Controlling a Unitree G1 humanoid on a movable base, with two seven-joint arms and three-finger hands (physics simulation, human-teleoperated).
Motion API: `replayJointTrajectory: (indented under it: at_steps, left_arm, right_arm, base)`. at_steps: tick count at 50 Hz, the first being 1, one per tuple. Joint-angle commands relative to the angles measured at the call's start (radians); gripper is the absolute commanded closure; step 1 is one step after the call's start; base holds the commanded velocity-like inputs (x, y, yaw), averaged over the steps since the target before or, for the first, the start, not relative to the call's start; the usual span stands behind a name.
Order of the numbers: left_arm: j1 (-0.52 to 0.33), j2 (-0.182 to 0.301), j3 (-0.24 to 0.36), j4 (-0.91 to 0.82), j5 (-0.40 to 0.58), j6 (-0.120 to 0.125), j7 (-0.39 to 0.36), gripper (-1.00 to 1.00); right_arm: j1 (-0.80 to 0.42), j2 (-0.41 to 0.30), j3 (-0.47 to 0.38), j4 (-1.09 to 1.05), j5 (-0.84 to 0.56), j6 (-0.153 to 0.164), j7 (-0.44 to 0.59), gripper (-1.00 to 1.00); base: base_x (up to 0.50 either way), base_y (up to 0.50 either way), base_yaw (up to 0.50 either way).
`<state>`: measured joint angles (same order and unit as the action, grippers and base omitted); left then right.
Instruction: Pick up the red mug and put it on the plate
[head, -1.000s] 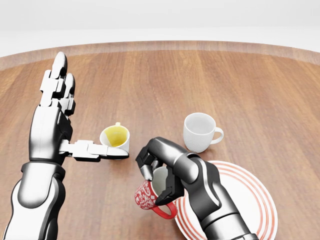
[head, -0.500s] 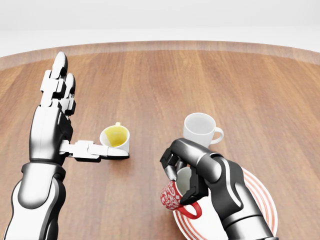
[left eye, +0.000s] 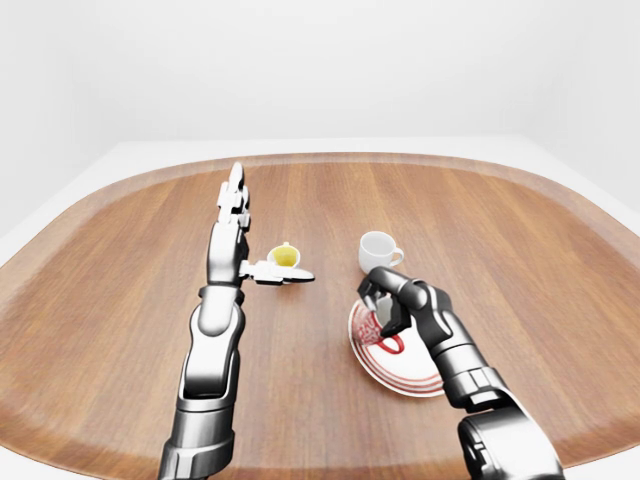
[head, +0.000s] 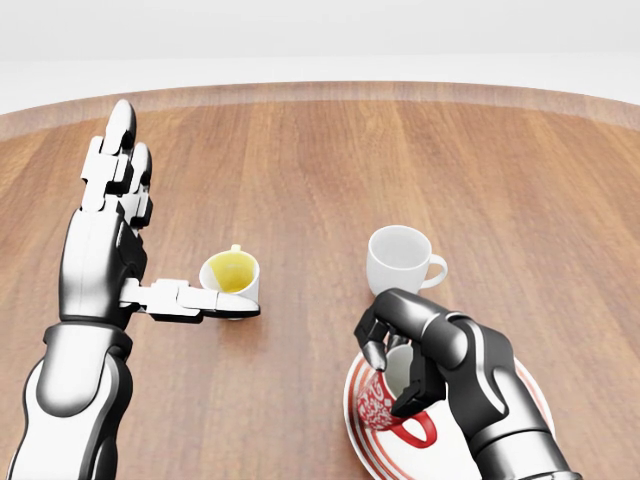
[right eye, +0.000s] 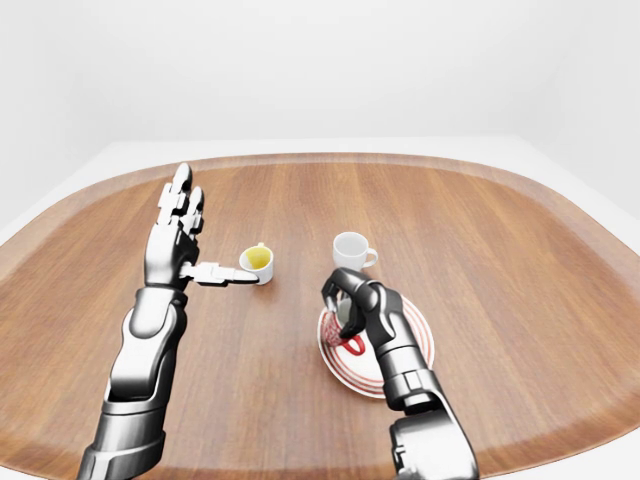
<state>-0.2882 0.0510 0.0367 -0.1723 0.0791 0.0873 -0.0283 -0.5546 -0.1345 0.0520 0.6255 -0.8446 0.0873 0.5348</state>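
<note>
Right hand (head: 405, 365) is clamped round the red mug (head: 385, 405), fingers hooked over its rim, and it's carried it rightward in the last second, from beside the plate (head: 352, 425) to over its left part. Only lowering and release look left. The mug's axis tilts up-right, handle toward the near edge. Left hand (head: 110, 215) hovers flat, fingers together, holding nothing.

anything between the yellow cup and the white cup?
Nothing: in the head view only bare wooden table separates the yellow cup from the white cup. The right hand with the red mug sits lower, over the plate.
</note>
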Motion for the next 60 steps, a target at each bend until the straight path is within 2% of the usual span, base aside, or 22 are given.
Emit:
replayJointTrajectory:
  at_steps: [1, 30, 60]
  left_arm:
    - [0.001, -0.001, -0.001, -0.001, 0.001, 0.0, 0.0, -1.0]
    - [0.003, -0.005, -0.005, 0.008, 0.001, 0.0, 0.002, -1.0]
    - [0.006, -0.009, -0.011, 0.002, 0.008, 0.0, 0.003, -1.0]
  right_arm:
    - [-0.003, -0.025, -0.009, 0.037, -0.031, 0.0, -0.003, 1.0]
    - [0.004, -0.071, -0.022, 0.028, -0.113, 0.0, 0.071, 1.0]
    - [0.01, -0.108, -0.047, 0.022, -0.129, 0.0, 0.076, 1.0]
  base:
    - [0.0, 0.0, 0.0]
    - [0.0, 0.0, 0.0]
    - [0.0, 0.0, 0.0]
